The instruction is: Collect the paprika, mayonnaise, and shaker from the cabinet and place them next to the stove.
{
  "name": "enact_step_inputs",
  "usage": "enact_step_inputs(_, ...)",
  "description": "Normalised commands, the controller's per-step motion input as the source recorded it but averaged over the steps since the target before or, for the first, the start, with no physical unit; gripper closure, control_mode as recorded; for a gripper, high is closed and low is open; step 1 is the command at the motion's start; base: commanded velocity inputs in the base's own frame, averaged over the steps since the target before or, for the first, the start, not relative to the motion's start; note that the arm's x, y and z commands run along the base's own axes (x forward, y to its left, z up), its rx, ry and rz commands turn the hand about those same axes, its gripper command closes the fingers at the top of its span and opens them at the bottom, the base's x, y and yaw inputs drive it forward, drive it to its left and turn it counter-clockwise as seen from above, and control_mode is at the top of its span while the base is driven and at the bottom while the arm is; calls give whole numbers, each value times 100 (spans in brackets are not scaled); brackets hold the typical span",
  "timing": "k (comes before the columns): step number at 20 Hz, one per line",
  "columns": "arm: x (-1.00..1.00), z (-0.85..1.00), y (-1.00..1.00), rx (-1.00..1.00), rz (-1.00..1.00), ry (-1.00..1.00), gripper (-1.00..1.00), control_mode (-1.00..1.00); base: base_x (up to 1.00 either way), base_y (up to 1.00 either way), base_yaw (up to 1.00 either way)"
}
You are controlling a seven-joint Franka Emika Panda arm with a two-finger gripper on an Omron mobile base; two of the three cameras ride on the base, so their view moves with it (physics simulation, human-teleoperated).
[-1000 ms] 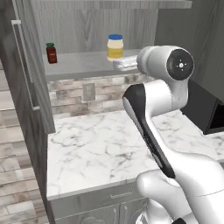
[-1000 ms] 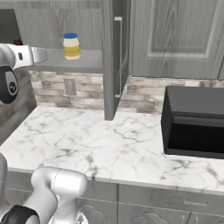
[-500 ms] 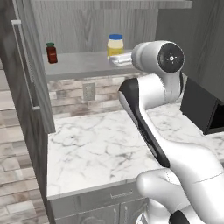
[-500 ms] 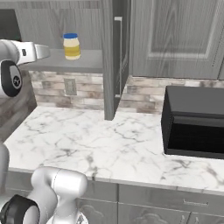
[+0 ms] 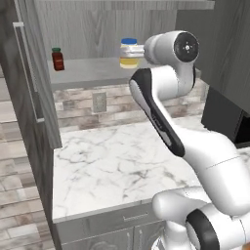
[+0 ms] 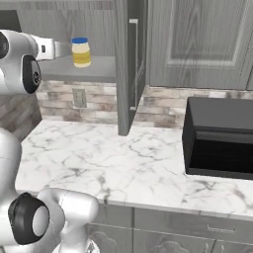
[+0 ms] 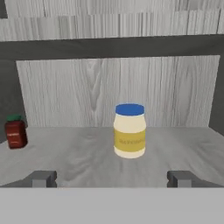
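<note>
The arm is reaching into the open cabinet [image 5: 29,88], lining up on the mayonnaise [image 7: 129,130] standing mid-shelf, the paprika [image 7: 15,131] well to its left. The gripper [image 7: 112,179] is hovering spread wide and empty, short of the jar; next it likely needs advancing until the fingers are straddling it.

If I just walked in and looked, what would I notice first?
Probably the big white arm reaching up to the open cabinet, its gripper open in front of the mayonnaise in the middle of the shelf. A small red paprika jar stands off to the left on the same shelf.
</note>
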Motion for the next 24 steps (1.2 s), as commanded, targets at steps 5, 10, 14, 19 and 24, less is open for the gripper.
enact_step_inputs(5,55,1,-13,8,2,6,-100,-100,0,0,0)
enact_step_inputs(10,51,0,-8,0,0,5,-100,-100,0,0,0)
enact_step_inputs(14,46,12,0,-1,0,0,-100,-100,0,0,0)
enact_step_inputs(19,44,7,0,-1,0,2,-100,-100,0,0,0)
enact_step_inputs(24,38,-1,-2,0,0,0,-100,-100,0,0,0)
